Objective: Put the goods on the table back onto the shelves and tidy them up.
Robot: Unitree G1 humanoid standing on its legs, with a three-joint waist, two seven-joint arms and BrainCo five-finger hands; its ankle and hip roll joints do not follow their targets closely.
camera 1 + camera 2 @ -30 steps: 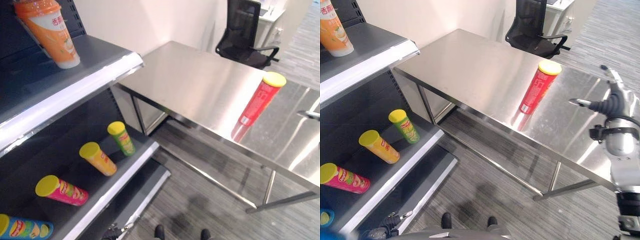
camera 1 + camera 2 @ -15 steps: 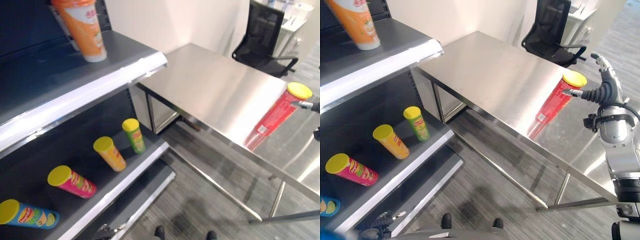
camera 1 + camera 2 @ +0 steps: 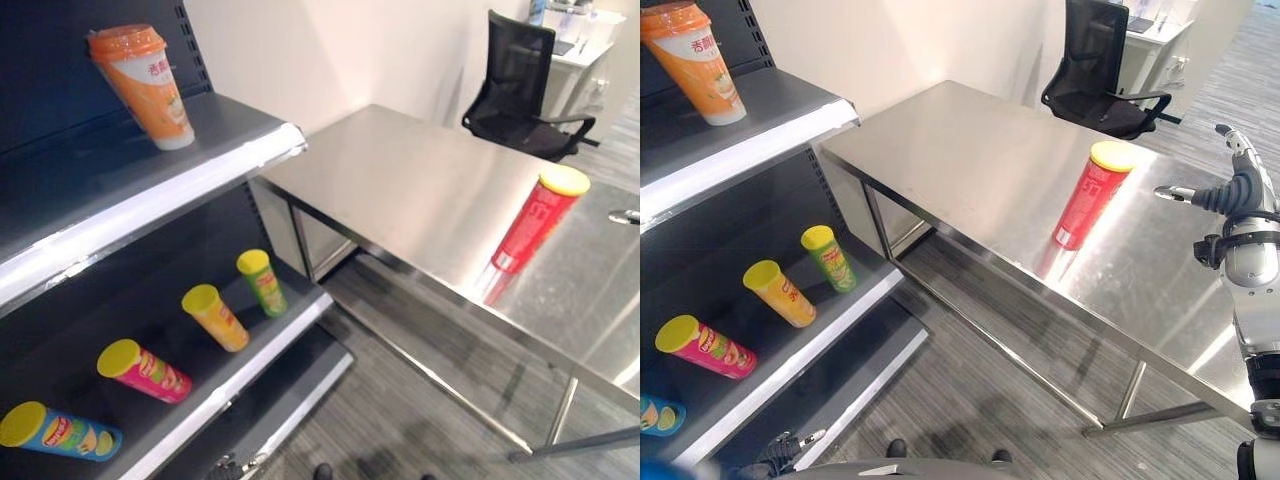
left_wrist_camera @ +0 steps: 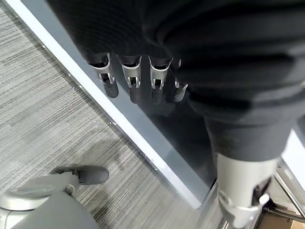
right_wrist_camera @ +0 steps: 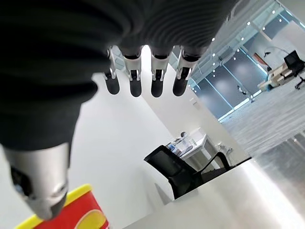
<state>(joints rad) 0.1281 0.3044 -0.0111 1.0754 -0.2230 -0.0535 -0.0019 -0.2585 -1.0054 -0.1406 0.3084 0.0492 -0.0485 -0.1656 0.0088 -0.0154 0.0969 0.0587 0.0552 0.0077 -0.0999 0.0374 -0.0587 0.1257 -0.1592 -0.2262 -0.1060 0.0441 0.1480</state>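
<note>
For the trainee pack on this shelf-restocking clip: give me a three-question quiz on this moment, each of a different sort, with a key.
1. True or false: the red can with the yellow lid stands upright on the steel table.
2. How many cans stand on the lower shelf?
3. Multiple choice: the right hand is
A. closed round the red can
B. open, beside the red can without touching it
C. resting on the upper shelf

Key:
1. True.
2. Four: blue, pink, orange, green.
3. B.
</note>
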